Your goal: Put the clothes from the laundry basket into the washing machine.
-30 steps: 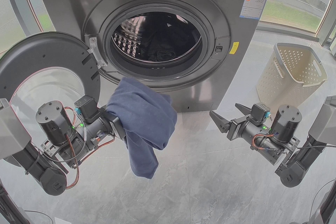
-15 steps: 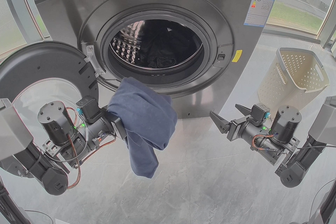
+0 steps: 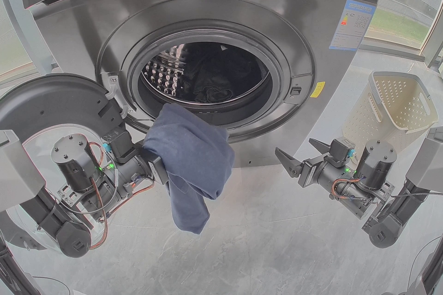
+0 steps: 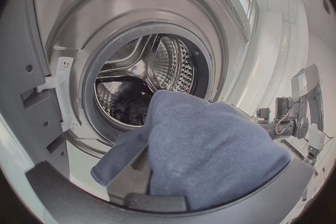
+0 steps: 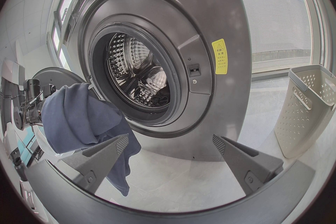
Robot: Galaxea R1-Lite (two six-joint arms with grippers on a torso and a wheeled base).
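A dark blue garment (image 3: 191,162) hangs draped over my left gripper (image 3: 177,157), which is shut on it just below the lower rim of the washing machine's round opening (image 3: 203,74). In the left wrist view the garment (image 4: 210,151) covers the fingers (image 4: 140,172). Dark clothes (image 3: 214,77) lie inside the steel drum. My right gripper (image 3: 295,147) is open and holds nothing, in front of the machine's lower right panel. The cream laundry basket (image 3: 397,107) stands on the floor to the right of the machine, and it looks empty.
The machine's round door (image 3: 50,102) is swung wide open on the left, right behind my left arm. Grey tiled floor (image 3: 258,240) lies open in front of the machine. Windows run behind and beside it.
The whole head view has shifted: the washing machine now looks nearer and larger, and its opening stands closer to the held garment. Both arms keep the same pose, and the garment stays held.
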